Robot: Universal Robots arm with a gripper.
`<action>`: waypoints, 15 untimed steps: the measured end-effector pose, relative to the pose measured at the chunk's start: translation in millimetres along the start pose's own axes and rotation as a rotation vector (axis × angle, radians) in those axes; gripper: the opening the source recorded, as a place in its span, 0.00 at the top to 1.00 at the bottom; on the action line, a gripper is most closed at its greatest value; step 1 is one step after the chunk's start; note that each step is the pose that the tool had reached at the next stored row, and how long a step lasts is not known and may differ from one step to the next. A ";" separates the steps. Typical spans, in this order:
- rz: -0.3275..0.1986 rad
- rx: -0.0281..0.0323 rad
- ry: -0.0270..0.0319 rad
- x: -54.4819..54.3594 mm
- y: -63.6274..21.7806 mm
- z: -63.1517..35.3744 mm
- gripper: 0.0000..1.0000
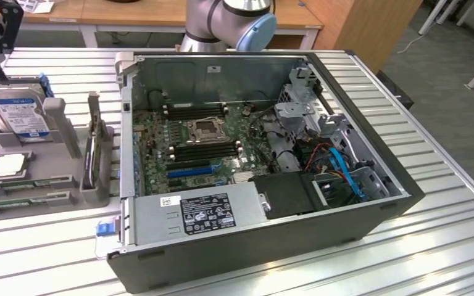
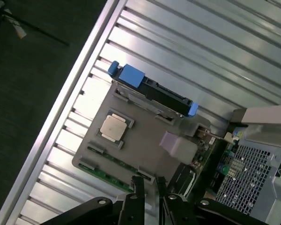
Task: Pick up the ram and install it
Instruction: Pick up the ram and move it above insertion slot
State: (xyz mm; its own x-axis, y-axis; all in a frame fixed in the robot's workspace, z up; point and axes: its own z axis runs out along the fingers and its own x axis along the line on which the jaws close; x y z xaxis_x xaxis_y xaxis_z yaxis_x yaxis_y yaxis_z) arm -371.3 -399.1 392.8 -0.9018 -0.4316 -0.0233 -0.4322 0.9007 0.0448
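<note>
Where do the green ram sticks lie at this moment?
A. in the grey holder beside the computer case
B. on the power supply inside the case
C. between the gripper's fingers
A: the ram sticks lie flat along the edge of the grey holder, on the exterior view's left of the computer case; the gripper above the holder is empty.

My arm point(image 1: 220, 18) rises at the back in the exterior view, a silver column with a blue-capped joint point(image 1: 255, 31). My tool's black linkage point(image 1: 7, 31) hangs far off toward the exterior view's left. In the wrist view my tool point(image 2: 149, 185) points down at the counter with its black links spread to either side, and my two fingers point(image 2: 138, 190) run side by side, parted by a narrow gap.
</note>
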 end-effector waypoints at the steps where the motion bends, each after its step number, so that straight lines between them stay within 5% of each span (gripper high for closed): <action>1: -0.018 -0.0004 0.0008 0.0 0.0 0.0 0.76; 15: -0.272 -0.0063 0.0122 0.0 0.0 0.0 0.76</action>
State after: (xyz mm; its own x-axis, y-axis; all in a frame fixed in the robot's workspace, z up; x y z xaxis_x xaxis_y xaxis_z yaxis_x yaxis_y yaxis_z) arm -371.3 -399.1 392.8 -0.7523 -0.6584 -0.0233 -0.6587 0.7511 0.0448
